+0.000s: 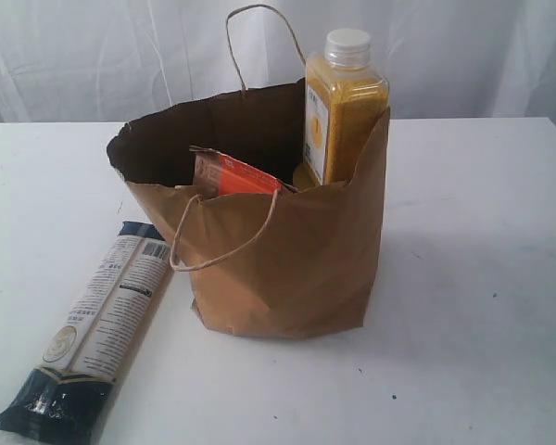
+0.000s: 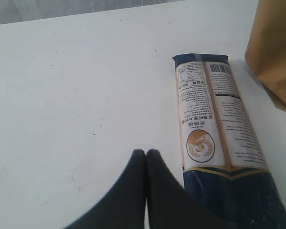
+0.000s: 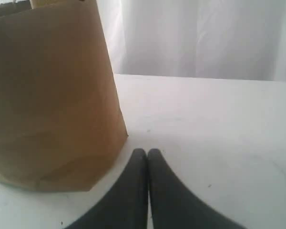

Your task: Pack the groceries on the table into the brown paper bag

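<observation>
The brown paper bag (image 1: 287, 260) stands upright in the middle of the white table (image 1: 482, 278). Inside it, the yellow-grain bottle (image 1: 343, 111) with a white cap rises above the rim on the right. The brown pouch with an orange label (image 1: 236, 174) pokes up beside it. The long navy-cream packet (image 1: 97, 324) lies flat on the table left of the bag (image 2: 274, 52). My left gripper (image 2: 146, 151) is shut and empty, just beside the packet (image 2: 214, 133). Shut and empty too, my right gripper (image 3: 147, 151) hovers over the table close to the bag's side (image 3: 52, 95). Neither gripper shows in the exterior view.
A white curtain (image 1: 93, 56) hangs behind the table's far edge. One loop handle (image 1: 259, 37) stands up at the bag's back. The other handle (image 1: 227, 246) droops down its front. Bare tabletop (image 3: 219, 124) stretches right of the bag.
</observation>
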Controlling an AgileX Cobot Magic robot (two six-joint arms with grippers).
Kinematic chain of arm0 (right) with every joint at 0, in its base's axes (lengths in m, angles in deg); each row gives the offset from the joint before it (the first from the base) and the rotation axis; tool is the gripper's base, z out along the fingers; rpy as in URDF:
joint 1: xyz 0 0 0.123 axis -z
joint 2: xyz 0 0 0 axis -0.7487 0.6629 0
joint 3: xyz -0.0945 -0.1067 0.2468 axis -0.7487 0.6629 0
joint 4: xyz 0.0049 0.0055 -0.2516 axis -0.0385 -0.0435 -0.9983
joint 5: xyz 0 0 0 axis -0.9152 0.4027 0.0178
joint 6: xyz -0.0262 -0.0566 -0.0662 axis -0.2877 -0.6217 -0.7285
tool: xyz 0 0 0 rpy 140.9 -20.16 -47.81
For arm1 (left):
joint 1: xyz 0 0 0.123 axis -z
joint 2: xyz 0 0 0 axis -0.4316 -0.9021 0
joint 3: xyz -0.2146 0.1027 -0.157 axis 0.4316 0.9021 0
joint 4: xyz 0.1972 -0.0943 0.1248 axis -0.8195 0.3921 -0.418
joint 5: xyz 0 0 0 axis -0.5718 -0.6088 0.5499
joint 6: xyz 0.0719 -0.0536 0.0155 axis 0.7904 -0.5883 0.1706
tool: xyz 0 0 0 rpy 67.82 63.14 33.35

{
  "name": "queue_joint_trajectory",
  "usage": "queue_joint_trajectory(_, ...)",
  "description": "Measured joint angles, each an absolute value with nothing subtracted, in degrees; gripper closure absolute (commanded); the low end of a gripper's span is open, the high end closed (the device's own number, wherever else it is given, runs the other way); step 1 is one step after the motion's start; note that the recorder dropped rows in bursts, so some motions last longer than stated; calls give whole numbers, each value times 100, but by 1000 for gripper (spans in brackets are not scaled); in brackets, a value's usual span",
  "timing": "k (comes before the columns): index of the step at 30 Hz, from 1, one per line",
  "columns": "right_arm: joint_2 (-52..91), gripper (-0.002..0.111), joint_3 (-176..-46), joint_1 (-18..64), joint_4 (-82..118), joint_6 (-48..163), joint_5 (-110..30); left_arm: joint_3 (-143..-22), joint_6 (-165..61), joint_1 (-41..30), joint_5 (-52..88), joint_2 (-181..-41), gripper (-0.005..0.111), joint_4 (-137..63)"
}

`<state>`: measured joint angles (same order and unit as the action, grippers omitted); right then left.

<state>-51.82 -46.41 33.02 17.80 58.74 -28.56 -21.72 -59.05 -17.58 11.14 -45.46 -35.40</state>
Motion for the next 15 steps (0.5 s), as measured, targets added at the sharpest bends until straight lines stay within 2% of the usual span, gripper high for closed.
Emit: queue_joint_trajectory(15,-5191,108,-4641,3413,1780,5874,-2379,-2172,-5905,-1758,1114,-4546,107,-3540)
